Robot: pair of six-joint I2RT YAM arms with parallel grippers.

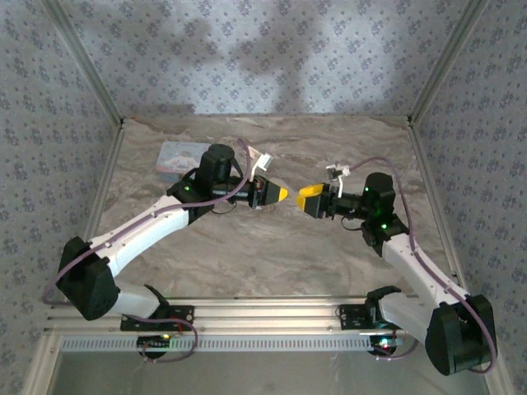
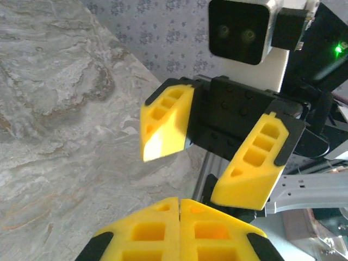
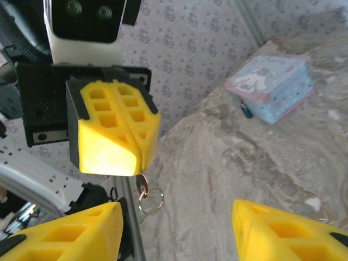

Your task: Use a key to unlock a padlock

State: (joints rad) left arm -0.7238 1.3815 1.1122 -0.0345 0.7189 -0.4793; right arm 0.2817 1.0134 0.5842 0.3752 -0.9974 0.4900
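The key (image 3: 142, 184) sticks out of the fingertip seam of the left gripper (image 3: 137, 160), ring (image 3: 151, 200) dangling off it. Those fingers are pressed together on it. Its long axis seems to run on toward my right gripper (image 1: 307, 200), which faces it from just beside, jaws apart and empty. The blue box (image 3: 270, 87) sits far left, and I can't tell whether the dark bit at its corner is the padlock.

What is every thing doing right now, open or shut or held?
Left gripper: shut on the key.
Right gripper: open, holding nothing.
Key: pinched, ring dangling below.
Blue box: lid shut.
Padlock: maybe the dark bit on the box; too small to tell.
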